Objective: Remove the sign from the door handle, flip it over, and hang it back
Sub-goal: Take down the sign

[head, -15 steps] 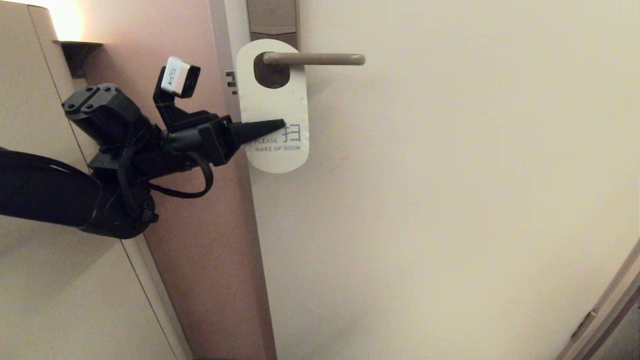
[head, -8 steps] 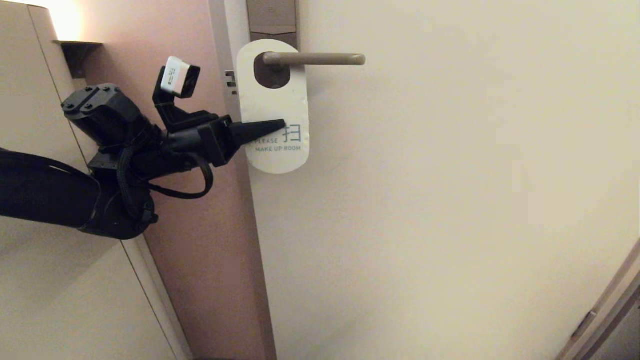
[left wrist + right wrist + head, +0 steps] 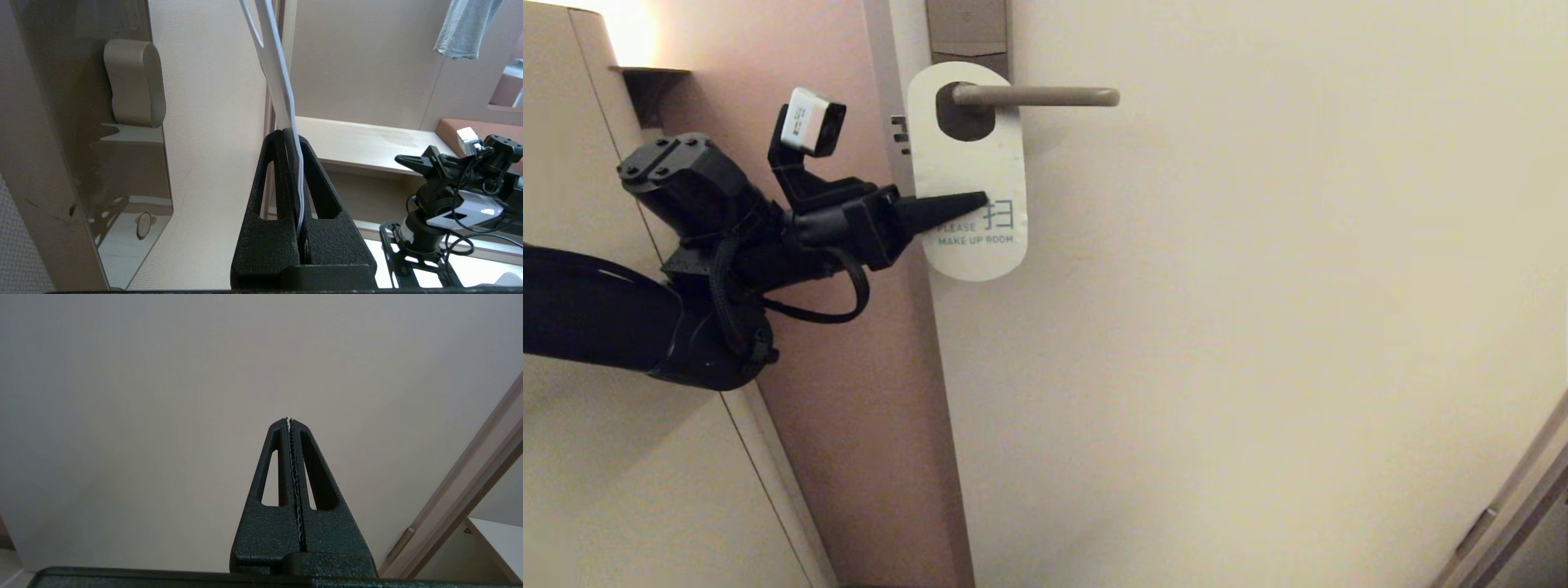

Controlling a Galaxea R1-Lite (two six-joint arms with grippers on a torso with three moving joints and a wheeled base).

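Head view: sign (image 3: 968, 167) upright on door handle (image 3: 1036, 96), white face outward, left pincer (image 3: 980, 200) clamping its lower half.

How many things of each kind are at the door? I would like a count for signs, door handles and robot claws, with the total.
Signs: 1, the sign
Door handles: 1, the door handle
Claws: 1, the left claw shut on the sign
Total: 3
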